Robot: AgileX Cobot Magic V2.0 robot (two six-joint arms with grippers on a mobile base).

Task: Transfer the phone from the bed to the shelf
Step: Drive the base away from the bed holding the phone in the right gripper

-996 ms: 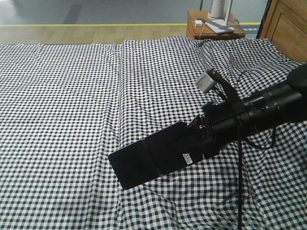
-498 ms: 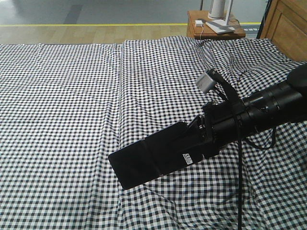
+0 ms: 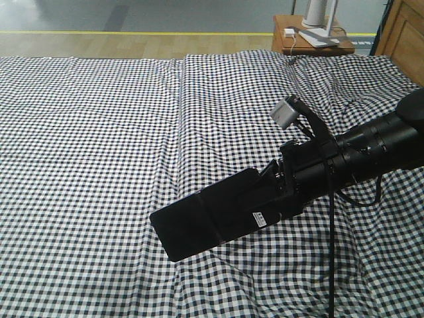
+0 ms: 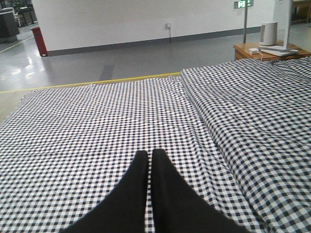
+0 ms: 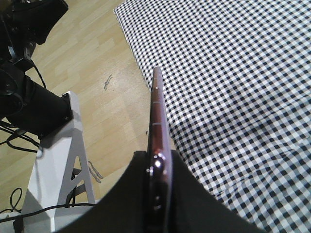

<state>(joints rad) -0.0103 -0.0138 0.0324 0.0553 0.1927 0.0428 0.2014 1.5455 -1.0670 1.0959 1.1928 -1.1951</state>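
My right claw (image 3: 222, 213) clamped on the phone (image 3: 180, 230), dark slab jutting out past my grip, over the creased gingham bed (image 3: 86, 132), small side table (image 3: 301, 41) beyond its far edge

Nothing can be read with certainty in any of the views. A small white rectangular sticker (image 3: 260, 217) with dark print sits on the thin flat black glossy phone (image 3: 192, 225), near the end closest to the arm, but the print is too fine to make out. High on the far white wall (image 4: 121, 19), a green lit sign (image 4: 243, 4) shows pale marks that are likewise too small to read.
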